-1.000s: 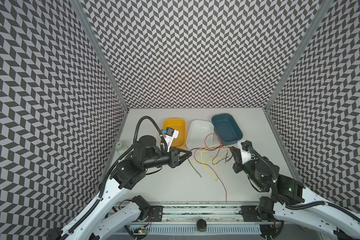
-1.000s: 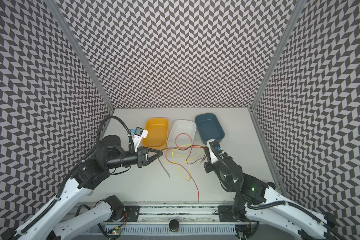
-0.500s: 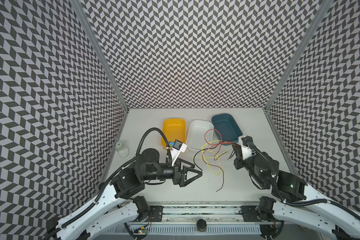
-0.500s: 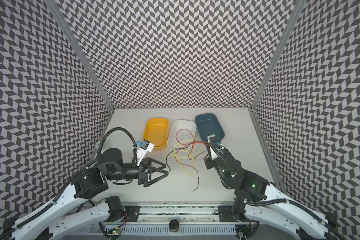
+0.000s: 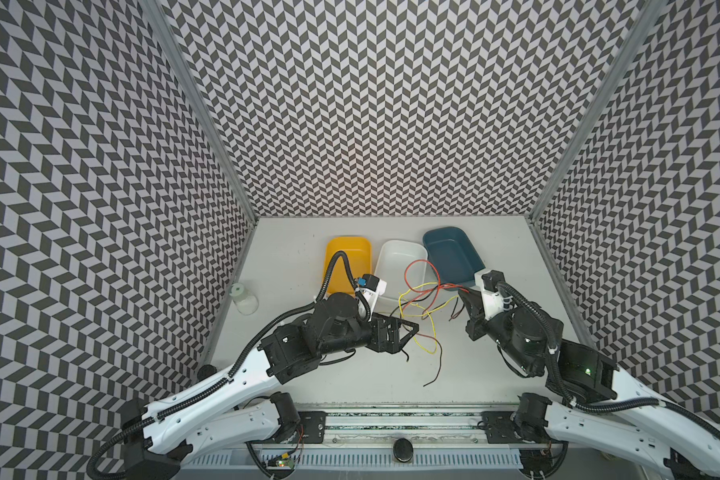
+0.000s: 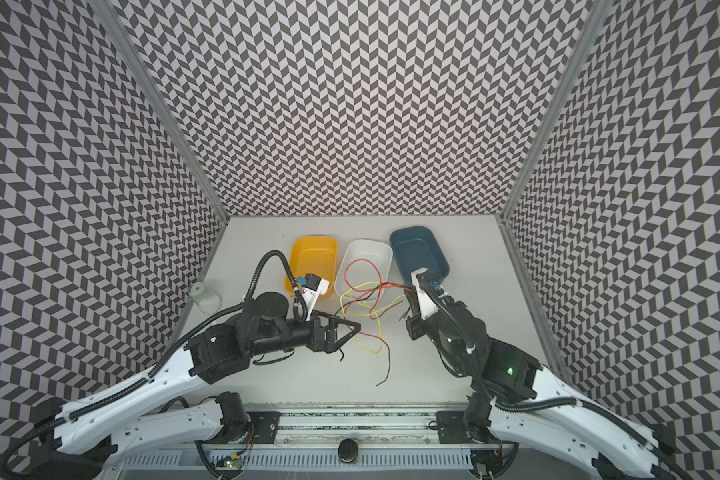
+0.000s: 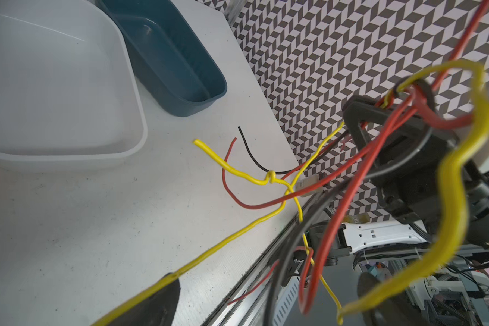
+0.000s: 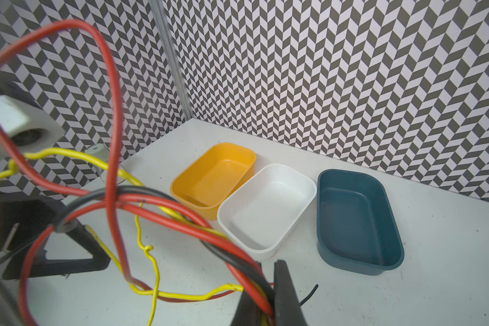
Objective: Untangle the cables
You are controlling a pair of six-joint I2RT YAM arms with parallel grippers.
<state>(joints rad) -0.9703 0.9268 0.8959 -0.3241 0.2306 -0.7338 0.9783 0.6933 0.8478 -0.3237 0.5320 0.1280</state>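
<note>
The cables (image 5: 422, 297) (image 6: 366, 301) are a loose tangle of red, yellow and black wires in front of the trays, in both top views. My right gripper (image 5: 465, 296) (image 6: 410, 300) (image 8: 268, 307) is shut on a bundle of them and holds that end off the table. Loops hang towards my left gripper (image 5: 407, 337) (image 6: 350, 330), which is open beside the tangle's left edge. In the left wrist view a yellow cable (image 7: 237, 234) crosses one of the fingers (image 7: 153, 306). Free ends (image 7: 239, 129) hang above the table.
Three empty trays stand in a row at the back: yellow (image 5: 350, 253), white (image 5: 391, 259) and blue (image 5: 449, 253). A red loop reaches over the white tray. A small clear jar (image 5: 244, 297) stands by the left wall. The front rail (image 5: 391, 419) borders the table.
My left gripper opened wide and moved right and down, towards the tangle. My right gripper stayed shut and carried its bundle back and up, dragging the cables along.
</note>
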